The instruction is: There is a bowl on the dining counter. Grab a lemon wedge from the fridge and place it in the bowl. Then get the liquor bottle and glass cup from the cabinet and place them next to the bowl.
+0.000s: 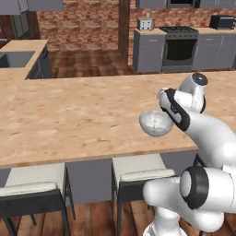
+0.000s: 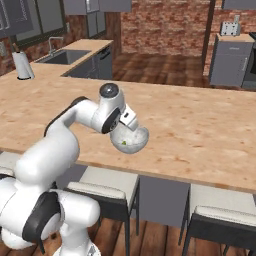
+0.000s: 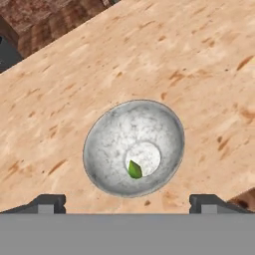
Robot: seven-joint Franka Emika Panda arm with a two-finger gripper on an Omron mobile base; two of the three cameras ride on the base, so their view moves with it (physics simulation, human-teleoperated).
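Observation:
The speckled grey-white bowl (image 3: 104, 144) stands near the front edge of the light wood dining counter (image 3: 199, 60). A small green-yellow lemon wedge (image 3: 134, 170) lies on the bowl's bottom, free of the fingers. My gripper (image 3: 128, 204) hangs open just above the bowl, its two dark fingertips (image 3: 47, 203) spread wide on either side. From the base, the white hand covers the far rim of the bowl (image 1: 154, 124) (image 2: 132, 141). The fridge, the cabinet, the liquor bottle and the glass cup are out of view.
Pale cushioned stools (image 1: 138, 171) (image 2: 106, 184) stand under the counter's near edge. A sink (image 2: 62, 56) and a paper towel roll (image 2: 22, 65) are at the far left. A stove (image 1: 179, 44) stands against the brick back wall.

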